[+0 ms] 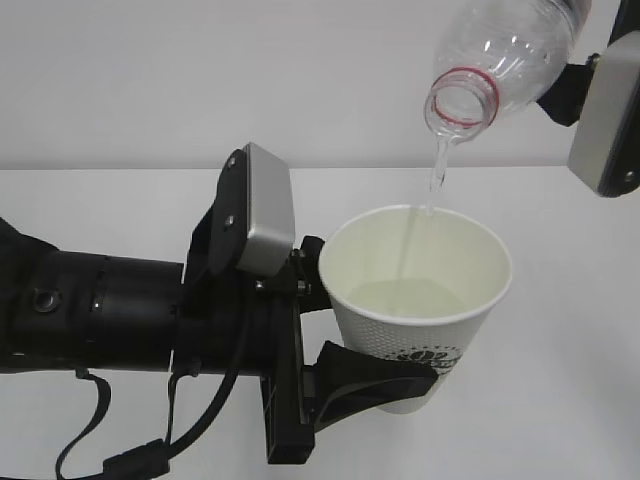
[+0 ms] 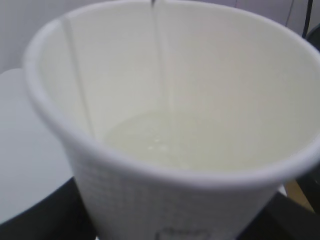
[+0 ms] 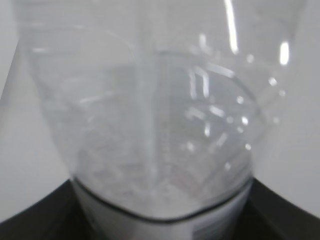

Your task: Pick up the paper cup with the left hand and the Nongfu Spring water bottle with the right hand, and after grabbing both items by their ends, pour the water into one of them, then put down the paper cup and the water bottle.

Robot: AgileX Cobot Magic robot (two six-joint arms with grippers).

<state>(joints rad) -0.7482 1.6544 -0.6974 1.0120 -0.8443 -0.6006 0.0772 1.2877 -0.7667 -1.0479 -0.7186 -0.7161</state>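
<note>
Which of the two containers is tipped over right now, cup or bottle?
The Nongfu Spring water bottle, mouth angled down with water streaming out. The paper cup sits upright below, catching it.

Illumination is bright, even and diffuse in all three views; the source itself is not visible. In the exterior view the white tabletop [image 1: 560, 400] and wall are near overexposure, with only faint shadow. Focus there is fair, though slightly soft.

The left wrist view is blurred throughout; the paper cup [image 2: 165, 125] rim at 6 o'clock is smeared.

The right wrist view is out of focus; the Nongfu Spring water bottle [image 3: 160, 115] shows glare streaks toward 1 o'clock.
</note>
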